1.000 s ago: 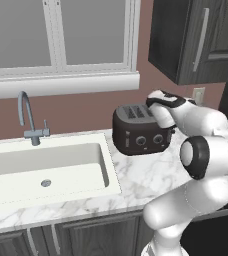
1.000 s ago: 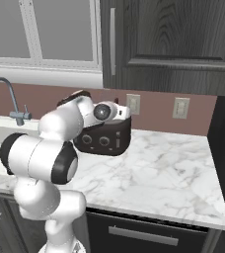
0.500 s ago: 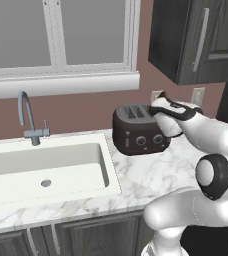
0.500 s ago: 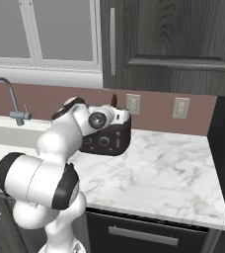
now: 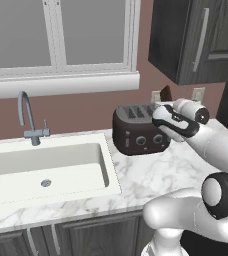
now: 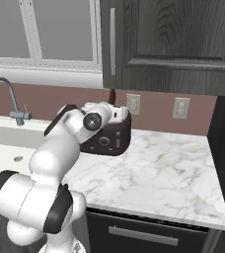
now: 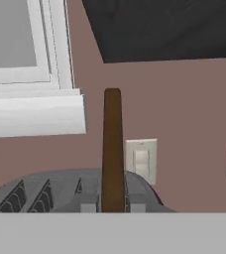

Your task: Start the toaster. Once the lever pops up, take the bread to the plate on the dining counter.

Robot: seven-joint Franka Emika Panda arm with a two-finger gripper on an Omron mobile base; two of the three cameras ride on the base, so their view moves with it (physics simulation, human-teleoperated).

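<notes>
Dark brown bread [image 7: 113, 149], clamped edge-on between the shut tips of the gripper [image 7: 113, 207], now stands lifted above the toaster [image 5: 136, 131] where a second ago the hand hung over the slots, so carrying it to the plate comes next.

The gripper [image 7: 113, 207] now holds the bread [image 7: 113, 149] upright above the toaster [image 5: 136, 131], lifted clear of its slots.
</notes>
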